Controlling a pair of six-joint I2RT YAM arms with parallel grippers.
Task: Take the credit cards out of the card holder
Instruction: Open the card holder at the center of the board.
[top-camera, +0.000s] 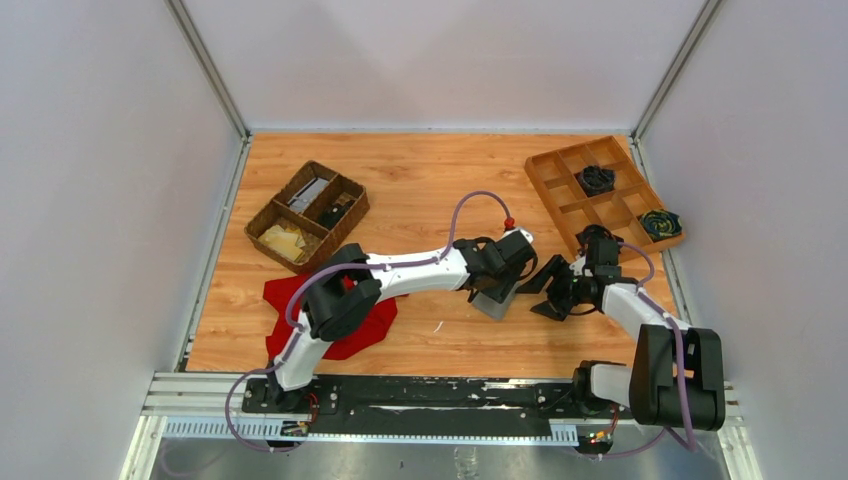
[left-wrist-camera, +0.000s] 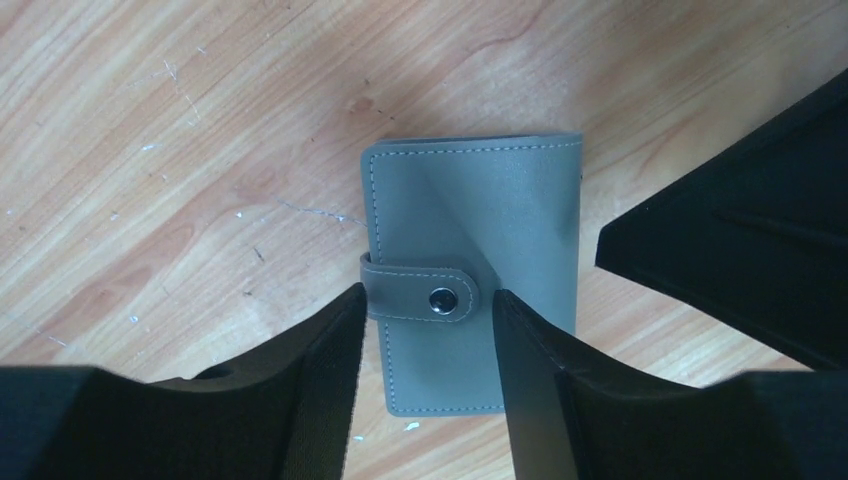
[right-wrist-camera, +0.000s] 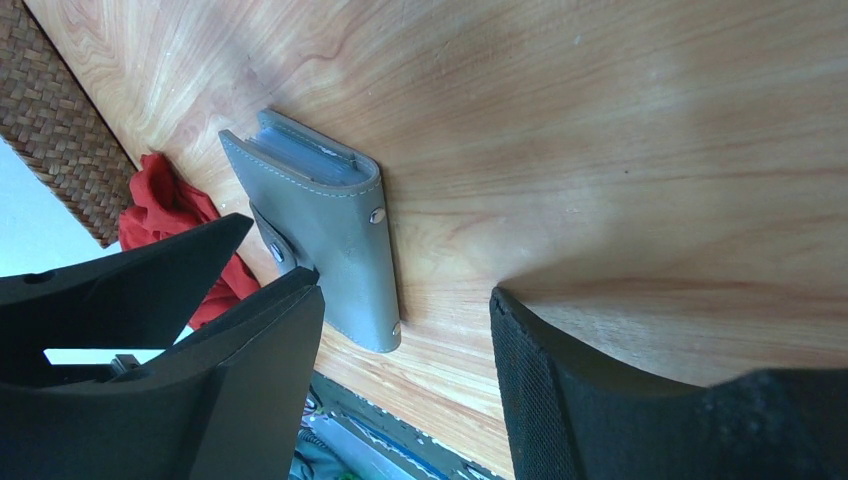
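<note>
The card holder (left-wrist-camera: 470, 230) is a small grey wallet lying flat and closed on the wood table, its snap tab (left-wrist-camera: 425, 293) fastened. It also shows in the top view (top-camera: 490, 304) and the right wrist view (right-wrist-camera: 325, 240). No credit cards show; they are hidden inside. My left gripper (left-wrist-camera: 425, 335) is open just above the holder, its fingers either side of the tab. My right gripper (right-wrist-camera: 405, 320) is open and empty, low over the table just right of the holder, its left finger (right-wrist-camera: 265, 370) beside the holder's edge. In the top view the two grippers, left (top-camera: 497, 283) and right (top-camera: 537, 290), face each other.
A red cloth (top-camera: 340, 318) lies under the left arm. A dark wicker basket (top-camera: 305, 215) stands at the back left. A wooden divided tray (top-camera: 603, 195) with dark items stands at the back right. A metal rail (top-camera: 430, 395) runs along the near edge.
</note>
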